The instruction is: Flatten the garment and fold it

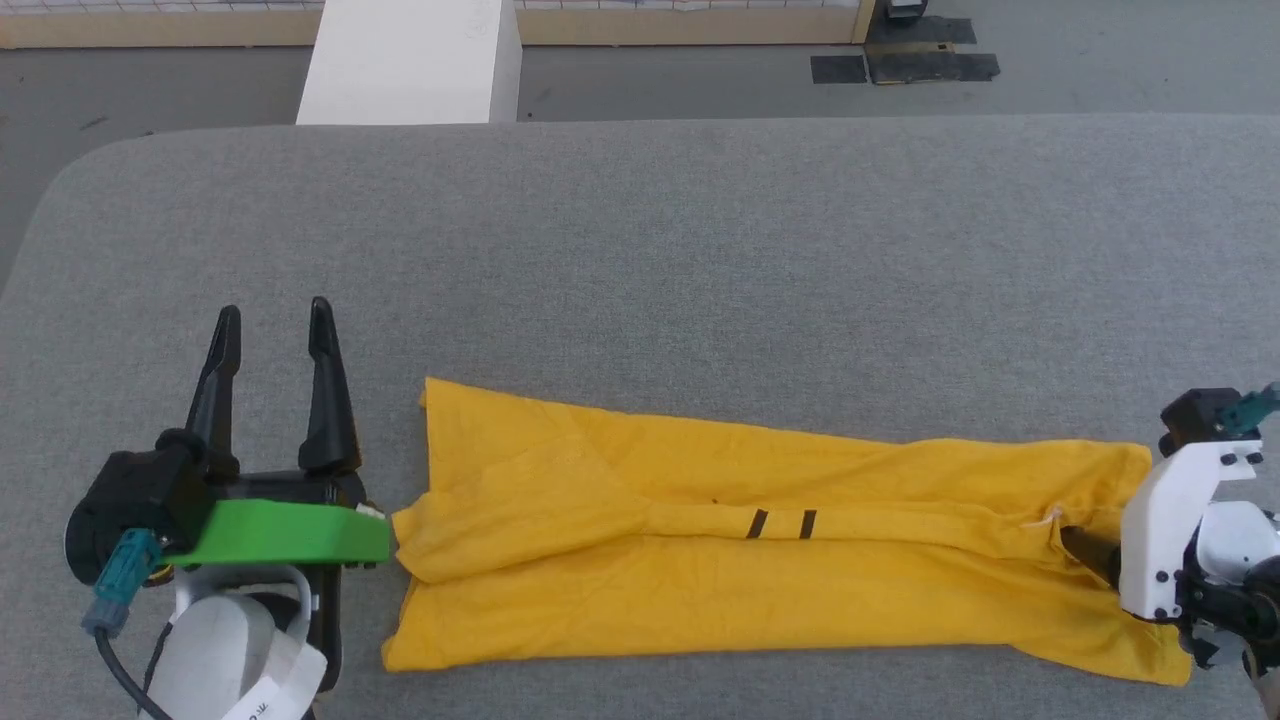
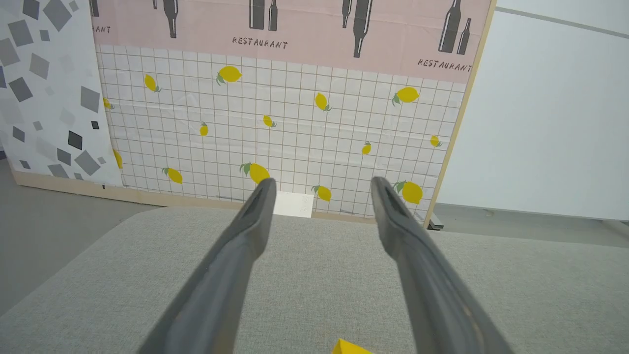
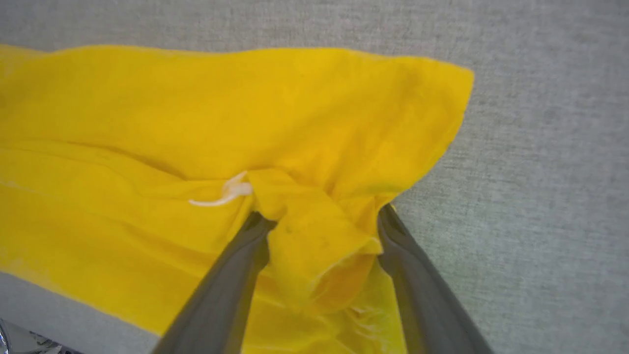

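One garment (image 1: 780,560), one table (image 1: 700,250), two hands — a left hand (image 1: 274,306) and a right hand (image 3: 322,214).

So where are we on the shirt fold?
Done: the garment lies on the grey surface, folded lengthwise into a long strip. In hand: the right gripper straddles a bunched fold at its right end, jaws apart, not clamped; the left gripper stands open beside the left end. Left: the crosswise folds.
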You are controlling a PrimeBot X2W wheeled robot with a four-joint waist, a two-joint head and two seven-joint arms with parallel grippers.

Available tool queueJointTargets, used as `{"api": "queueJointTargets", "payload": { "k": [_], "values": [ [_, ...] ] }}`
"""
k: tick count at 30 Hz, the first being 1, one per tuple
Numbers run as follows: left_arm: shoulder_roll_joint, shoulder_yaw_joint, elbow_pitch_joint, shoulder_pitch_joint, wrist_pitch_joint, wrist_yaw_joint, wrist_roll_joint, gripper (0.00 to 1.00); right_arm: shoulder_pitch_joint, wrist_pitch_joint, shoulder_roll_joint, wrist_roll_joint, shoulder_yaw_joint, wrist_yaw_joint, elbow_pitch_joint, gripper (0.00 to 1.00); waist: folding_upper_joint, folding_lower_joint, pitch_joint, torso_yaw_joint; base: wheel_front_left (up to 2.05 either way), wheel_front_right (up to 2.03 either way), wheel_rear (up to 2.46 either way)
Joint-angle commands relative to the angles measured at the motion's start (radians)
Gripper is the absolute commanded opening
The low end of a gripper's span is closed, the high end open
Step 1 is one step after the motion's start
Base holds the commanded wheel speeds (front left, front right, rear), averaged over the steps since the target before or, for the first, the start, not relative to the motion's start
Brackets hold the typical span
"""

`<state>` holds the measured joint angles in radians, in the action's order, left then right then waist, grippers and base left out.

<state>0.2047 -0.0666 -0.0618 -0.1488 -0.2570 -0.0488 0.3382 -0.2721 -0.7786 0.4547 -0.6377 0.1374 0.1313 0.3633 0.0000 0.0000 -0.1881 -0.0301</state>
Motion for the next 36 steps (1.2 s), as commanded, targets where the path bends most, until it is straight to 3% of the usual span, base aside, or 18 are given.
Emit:
{"api": "queueJointTargets", "payload": {
  "k": [1, 11, 18, 25, 31, 36],
  "values": [
    [-0.01, 0.008, 0.004, 0.008, -0.005, 0.008, -0.011, 1.0, 0.011, -0.017, -0.029, -0.018, 0.033, -0.001, 0.015, 0.0, 0.0, 0.0, 0.002, 0.0, 0.0, 0.0, 0.0],
    [-0.049, 0.047, 0.011, 0.014, -0.005, 0.047, -0.043, 1.0, -0.019, 0.036, 0.014, 0.004, 0.016, -0.001, 0.035, 0.0, 0.0, 0.0, 0.002, 0.004, 0.0, 0.0, 0.0],
    [-0.068, 0.06, 0.017, 0.017, -0.005, 0.07, -0.063, 1.0, -0.047, 0.035, 0.097, 0.076, -0.083, -0.001, 0.101, 0.0, 0.0, 0.0, 0.001, 0.002, 0.0, 0.0, 0.0],
    [-0.079, 0.067, 0.031, 0.025, -0.005, 0.084, -0.074, 1.0, -0.079, 0.004, 0.116, 0.198, -0.203, -0.001, 0.171, 0.0, 0.0, 0.0, 0.002, 0.005, 0.0, 0.0, 0.0],
    [-0.092, 0.081, 0.063, 0.043, -0.005, 0.091, -0.057, 1.0, -0.078, -0.092, 0.139, 0.252, -0.118, -0.001, 0.085, 0.0, 0.0, 0.0, 0.021, 0.012, 0.0, 0.0, 0.0],
    [-0.092, 0.094, 0.067, 0.071, -0.005, 0.1, -0.055, 1.0, -0.051, -0.23, 0.167, 0.203, -0.031, -0.001, -0.094, 0.0, 0.0, 0.0, 0.047, 0.015, 0.0, 0.0, 0.0]
  ]
}}
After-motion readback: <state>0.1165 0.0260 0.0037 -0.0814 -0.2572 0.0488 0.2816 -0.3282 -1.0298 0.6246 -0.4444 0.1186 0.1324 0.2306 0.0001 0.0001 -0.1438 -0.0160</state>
